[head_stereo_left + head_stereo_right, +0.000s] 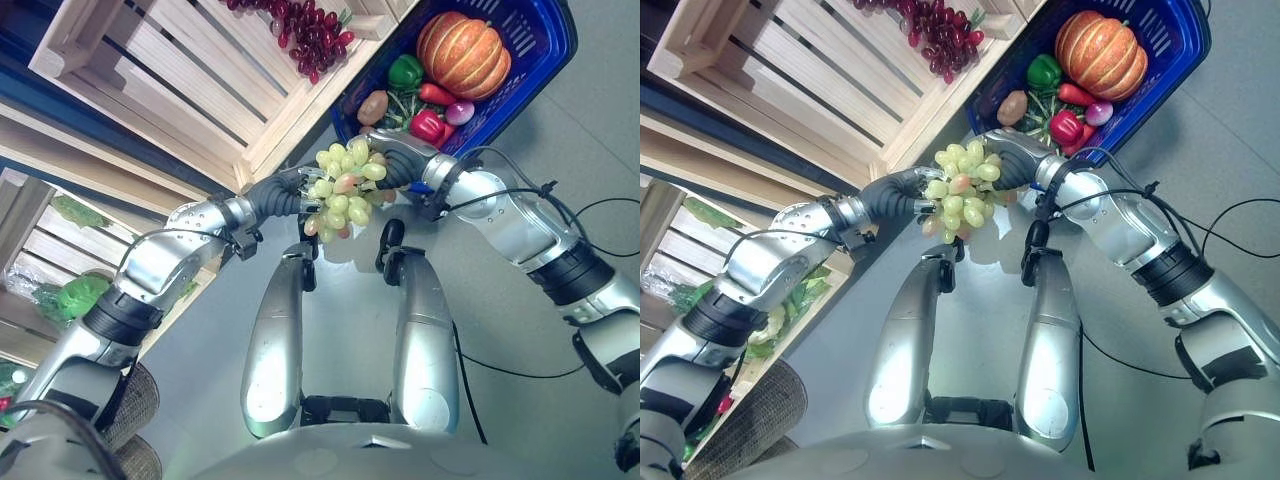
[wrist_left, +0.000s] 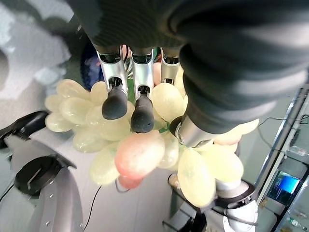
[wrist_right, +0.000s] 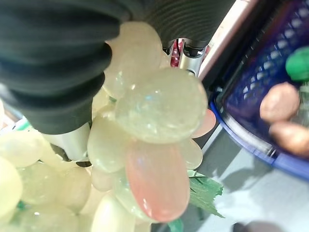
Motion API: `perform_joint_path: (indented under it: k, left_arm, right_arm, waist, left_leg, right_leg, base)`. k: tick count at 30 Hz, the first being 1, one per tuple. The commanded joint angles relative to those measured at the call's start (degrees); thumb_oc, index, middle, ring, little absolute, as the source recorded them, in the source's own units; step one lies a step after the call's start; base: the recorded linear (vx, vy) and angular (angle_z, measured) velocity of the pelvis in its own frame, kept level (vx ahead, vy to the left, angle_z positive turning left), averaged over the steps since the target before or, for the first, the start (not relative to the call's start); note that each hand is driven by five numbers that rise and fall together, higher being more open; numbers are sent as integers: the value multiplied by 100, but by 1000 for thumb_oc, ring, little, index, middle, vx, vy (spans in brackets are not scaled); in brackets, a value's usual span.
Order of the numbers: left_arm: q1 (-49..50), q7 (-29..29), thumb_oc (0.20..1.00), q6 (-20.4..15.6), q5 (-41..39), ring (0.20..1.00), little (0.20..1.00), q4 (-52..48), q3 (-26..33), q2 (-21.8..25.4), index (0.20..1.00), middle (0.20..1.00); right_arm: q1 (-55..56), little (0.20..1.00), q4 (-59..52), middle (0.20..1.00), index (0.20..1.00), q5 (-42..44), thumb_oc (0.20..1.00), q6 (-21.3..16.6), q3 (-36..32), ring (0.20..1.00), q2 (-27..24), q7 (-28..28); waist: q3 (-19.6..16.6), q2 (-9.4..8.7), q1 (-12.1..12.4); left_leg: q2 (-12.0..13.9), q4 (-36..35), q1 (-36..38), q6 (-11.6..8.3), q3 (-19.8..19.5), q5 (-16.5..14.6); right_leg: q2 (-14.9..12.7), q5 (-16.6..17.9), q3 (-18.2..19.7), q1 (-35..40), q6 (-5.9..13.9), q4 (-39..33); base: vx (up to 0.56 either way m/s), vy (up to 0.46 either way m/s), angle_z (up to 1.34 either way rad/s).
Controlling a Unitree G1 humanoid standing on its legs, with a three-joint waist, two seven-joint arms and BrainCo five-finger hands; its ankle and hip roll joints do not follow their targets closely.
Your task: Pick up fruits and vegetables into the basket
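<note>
A bunch of green grapes [image 1: 345, 190] with a few pinkish berries hangs in mid-air between my two hands, just short of the blue basket [image 1: 545, 50]. My left hand [image 1: 290, 195] comes in from the left and is opening to let go of the bunch; its dark-tipped fingers [image 2: 142, 113] curl over the berries. My right hand [image 1: 400, 158] meets the same bunch from the basket side, with the grapes [image 3: 159, 106] pressed close against its ribbed cover. The basket holds an orange pumpkin [image 1: 463, 52], a green pepper [image 1: 405, 70], a red pepper [image 1: 427, 124] and a brown potato [image 1: 373, 106].
A slatted wooden crate [image 1: 180, 80] beside the basket holds dark red grapes [image 1: 310, 35]. Lower shelves at the left carry leafy greens [image 1: 75, 295]. A wicker basket [image 1: 135, 400] stands at the lower left. Grey floor lies under the hands.
</note>
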Motion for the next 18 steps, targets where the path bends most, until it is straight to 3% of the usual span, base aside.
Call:
perform_joint_path:
  k: [1, 2, 8, 18]
  left_arm:
    - [100, 815, 1000, -589, 180, 1000, 1000, -219, 905, -118, 1000, 1000]
    - [194, 885, 1000, -647, 235, 1000, 1000, -186, 941, -136, 1000, 1000]
    - [522, 965, 1000, -918, -53, 1000, 1000, -210, 1257, -220, 1000, 1000]
    - [910, 1842, 1000, -1352, 56, 1000, 1000, -158, 1717, -433, 1000, 1000]
  right_arm:
    - [214, 200, -595, 200, 200, 664, 200, -535, -79, 200, 246, 212]
    - [350, 200, -577, 200, 200, 707, 200, -578, -145, 200, 262, 218]
    - [749, 200, -636, 200, 200, 914, 200, -762, -568, 200, 307, 290]
    - [1179, 200, -804, 200, 200, 1610, 200, -880, -1129, 200, 433, 532]
  waist:
    - [-252, 33, -140]
    - [-252, 35, -141]
    - [-252, 51, -152]
    - [-252, 51, -180]
  left_leg:
    - [-480, 367, 96, 610, 489, -799]
    - [-482, 431, 229, 577, 453, -981]
    - [-466, 412, 241, 568, 470, -967]
    - [-424, 387, 280, 551, 526, -950]
  right_leg:
    - [428, 424, -6, 88, 272, -542]
    - [437, 240, 40, 206, 323, -451]
    - [429, 227, 28, 211, 309, -444]
    - [420, 190, 9, 249, 286, -450]
  base:
    - [12, 2, 4]
    - [83, 4, 7]
    - [12, -1, 4]
    - [0, 0, 0]
